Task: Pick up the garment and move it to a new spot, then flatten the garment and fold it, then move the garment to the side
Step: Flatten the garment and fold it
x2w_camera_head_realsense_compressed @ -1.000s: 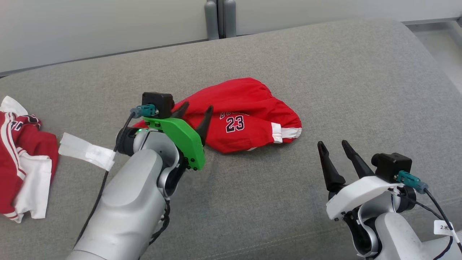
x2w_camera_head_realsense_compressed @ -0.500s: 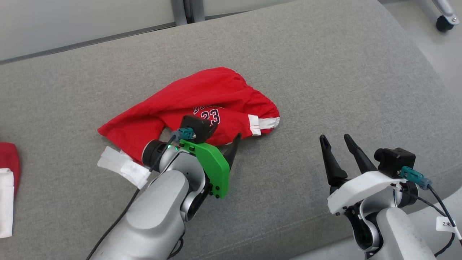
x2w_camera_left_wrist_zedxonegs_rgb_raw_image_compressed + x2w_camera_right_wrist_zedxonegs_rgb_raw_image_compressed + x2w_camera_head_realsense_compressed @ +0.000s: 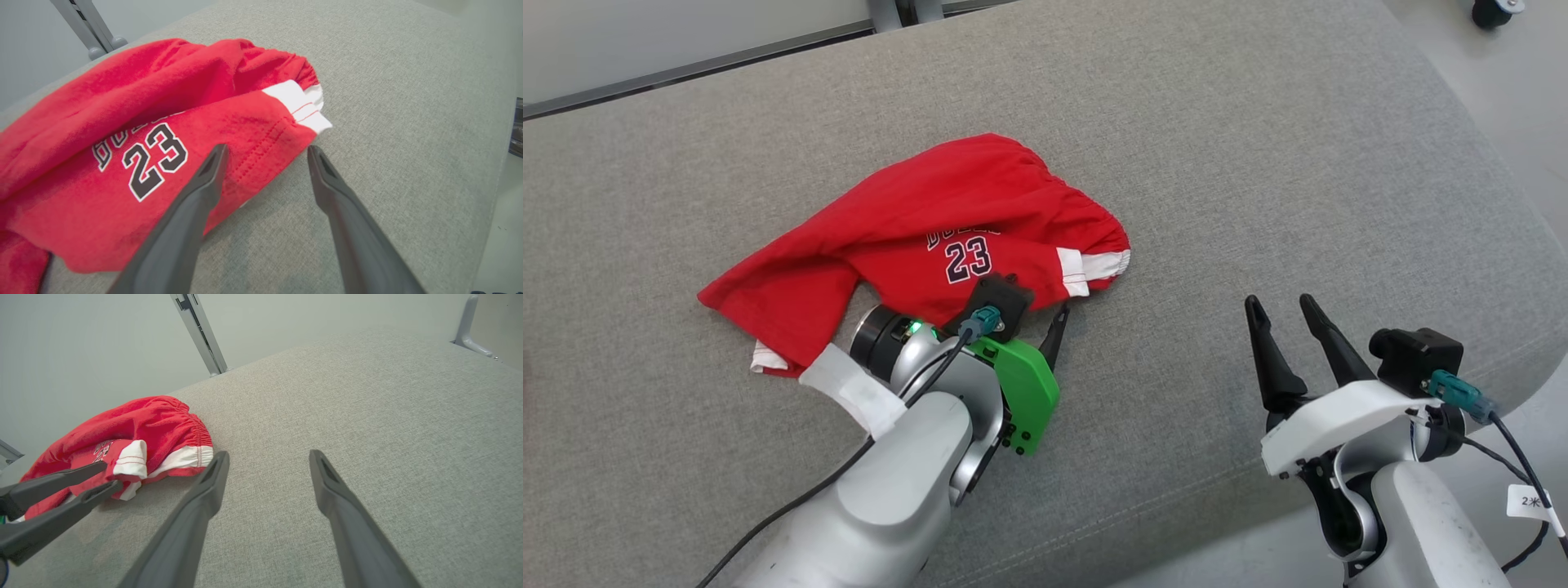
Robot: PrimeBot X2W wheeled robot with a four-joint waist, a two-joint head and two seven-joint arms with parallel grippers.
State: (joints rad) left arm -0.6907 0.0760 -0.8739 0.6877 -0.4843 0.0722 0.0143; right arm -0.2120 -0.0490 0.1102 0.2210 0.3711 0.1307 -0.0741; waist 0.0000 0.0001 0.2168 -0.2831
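Grey cushion (image 3: 1258, 163) bears limp, light red 23 shorts (image 3: 947, 212), probably best pinched at their 4 o'clock hem (image 3: 1086, 269); left gripper (image 3: 266, 151) and right gripper (image 3: 1278, 314) jaws open.

Bright, soft, even light left only faint shadows on the grey cushion (image 3: 139, 510) beside the red shorts (image 3: 135, 424). Both wrist views curved at their edges; the left one's right edge looked hazy.
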